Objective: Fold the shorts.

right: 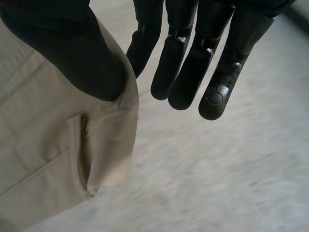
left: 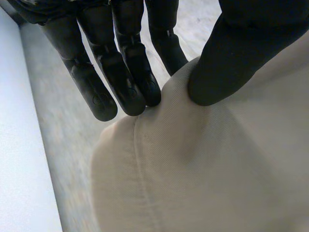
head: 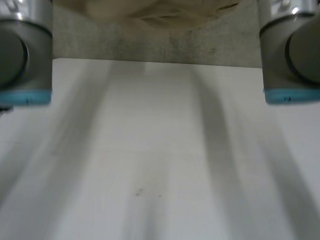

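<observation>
I see the beige shorts point(head: 156, 8) held up in the air by both hands, high above the white table. My left hand point(left: 125, 72) pinches a rounded fold of the fine twill between thumb and fingertips, beside a stitched seam. My right hand point(right: 171, 63) pins a hemmed corner under its thumb against straight fingers.
</observation>
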Tool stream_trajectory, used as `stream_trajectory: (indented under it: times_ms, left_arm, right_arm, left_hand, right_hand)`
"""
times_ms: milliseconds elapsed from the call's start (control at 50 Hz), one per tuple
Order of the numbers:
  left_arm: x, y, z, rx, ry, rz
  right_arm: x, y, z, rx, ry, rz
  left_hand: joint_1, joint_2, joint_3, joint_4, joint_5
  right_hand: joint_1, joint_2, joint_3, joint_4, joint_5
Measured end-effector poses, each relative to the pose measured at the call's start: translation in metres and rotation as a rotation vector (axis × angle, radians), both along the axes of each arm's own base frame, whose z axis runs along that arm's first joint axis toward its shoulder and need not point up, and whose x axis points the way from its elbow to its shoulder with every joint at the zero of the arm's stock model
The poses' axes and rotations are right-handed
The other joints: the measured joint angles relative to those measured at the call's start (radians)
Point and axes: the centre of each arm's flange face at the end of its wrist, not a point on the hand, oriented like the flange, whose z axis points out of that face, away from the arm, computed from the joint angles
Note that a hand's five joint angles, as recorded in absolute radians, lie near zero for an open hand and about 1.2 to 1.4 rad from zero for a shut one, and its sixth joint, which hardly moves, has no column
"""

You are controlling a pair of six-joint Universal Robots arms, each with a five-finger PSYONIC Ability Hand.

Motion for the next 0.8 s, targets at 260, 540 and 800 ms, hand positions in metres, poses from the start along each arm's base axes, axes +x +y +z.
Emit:
stream_trajectory:
  times_ms: [260,540,800]
  left_arm:
    - [-0.001,0.029,-0.179,0.517,-0.239,-0.031]
    - [0.021,0.103,-0.248,1.078,-0.521,-0.057]
    - [0.048,0.071,-0.19,0.952,-0.388,-0.02]
  right_arm:
    - [0.005,0.01,-0.177,0.582,0.346,0.063]
    - [-0.018,0.049,-0.265,0.863,0.504,0.07]
    - [-0.051,0.064,-0.261,0.92,0.49,0.104]
  left_hand:
    - [0.0,-0.002,0.001,-0.001,0.013]
    - [-0.438,-0.473,-0.459,-0.471,-0.409]
    - [-0.683,-0.746,-0.736,-0.748,-0.685]
  right_hand:
    - [0.005,0.0,0.0,0.0,0.002]
    - [0.005,0.0,0.0,0.0,0.002]
    - [0.005,0.0,0.0,0.0,0.002]
